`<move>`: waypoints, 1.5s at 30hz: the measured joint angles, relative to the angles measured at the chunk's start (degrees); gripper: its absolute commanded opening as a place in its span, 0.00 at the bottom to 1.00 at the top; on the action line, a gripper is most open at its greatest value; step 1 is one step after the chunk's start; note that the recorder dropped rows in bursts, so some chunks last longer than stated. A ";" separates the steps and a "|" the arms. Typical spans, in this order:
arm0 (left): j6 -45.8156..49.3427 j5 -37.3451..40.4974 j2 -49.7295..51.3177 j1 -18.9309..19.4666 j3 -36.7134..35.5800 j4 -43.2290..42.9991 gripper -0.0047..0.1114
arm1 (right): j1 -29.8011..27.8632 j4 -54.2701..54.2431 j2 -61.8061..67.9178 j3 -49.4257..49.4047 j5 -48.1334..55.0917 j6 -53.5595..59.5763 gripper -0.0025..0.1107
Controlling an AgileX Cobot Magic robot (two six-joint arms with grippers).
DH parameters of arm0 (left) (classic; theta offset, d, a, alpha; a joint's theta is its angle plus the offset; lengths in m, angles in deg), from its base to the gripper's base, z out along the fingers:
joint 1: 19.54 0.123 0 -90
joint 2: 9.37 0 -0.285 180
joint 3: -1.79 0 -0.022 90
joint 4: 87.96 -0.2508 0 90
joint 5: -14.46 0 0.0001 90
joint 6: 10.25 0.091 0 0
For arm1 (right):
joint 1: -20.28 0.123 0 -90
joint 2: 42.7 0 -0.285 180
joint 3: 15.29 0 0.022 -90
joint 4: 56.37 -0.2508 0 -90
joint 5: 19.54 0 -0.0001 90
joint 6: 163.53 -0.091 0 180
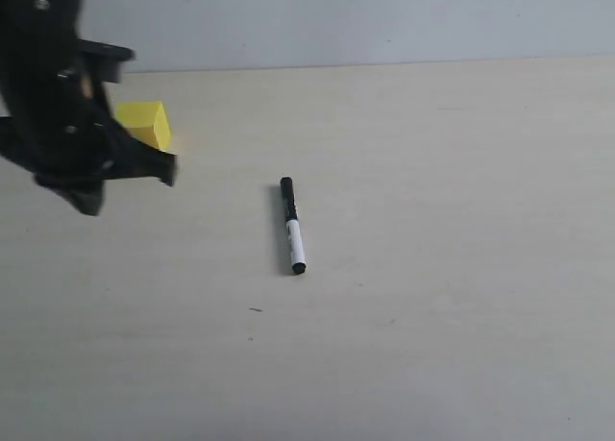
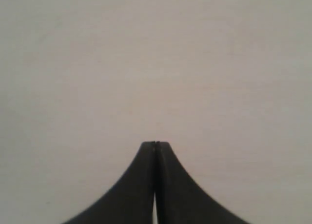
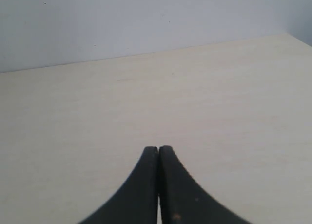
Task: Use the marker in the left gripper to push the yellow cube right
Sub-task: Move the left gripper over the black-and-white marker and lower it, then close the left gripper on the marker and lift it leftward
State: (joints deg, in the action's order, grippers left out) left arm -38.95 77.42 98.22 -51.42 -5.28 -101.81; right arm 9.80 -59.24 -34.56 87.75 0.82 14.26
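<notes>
1. At the upper left of the exterior view, the left gripper (image 1: 159, 162) is seen above the table (image 1: 432, 297), dark and blurred. The yellow cube (image 1: 144, 122) is partly hidden just behind it, and whether the two touch cannot be told. The marker (image 1: 292, 227) is not held. It lies flat near the middle of the table, well apart from both.
2. From the left wrist view, the left gripper (image 2: 156, 145) is shown with its jaws pressed together on nothing, over bare table.
3. From the right wrist view, the right gripper (image 3: 159, 148) is shown with its jaws likewise pressed together and empty. Table and a pale wall (image 3: 146, 24) are seen beyond.
4. As a judgement, the cube could be knocked when the arm is moved toward the marker, because it stands so near. The round marker could be rolled away if the jaws are not spread before the descent.
5. No brand, label or writing can be read in any view.
</notes>
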 measured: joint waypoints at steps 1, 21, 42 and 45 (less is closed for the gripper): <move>-0.16 0.00 1.92 -1.73 1.52 0.14 0.04 | 0.00 0.00 0.00 0.00 0.00 0.00 0.02; 1.02 -3.73 25.65 -12.23 26.82 8.05 0.50 | 0.00 0.00 0.00 0.00 0.00 0.00 0.02; -5.76 -8.24 29.15 -12.23 26.94 8.41 0.50 | 0.00 0.00 0.00 0.00 0.00 0.00 0.02; -5.76 -8.37 29.74 -12.23 26.94 8.41 0.50 | 0.00 0.00 0.00 0.00 0.00 0.00 0.02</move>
State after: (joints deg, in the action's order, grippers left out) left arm -44.72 69.04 127.96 -63.65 21.67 -93.39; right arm 9.80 -59.24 -34.56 87.75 0.82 14.26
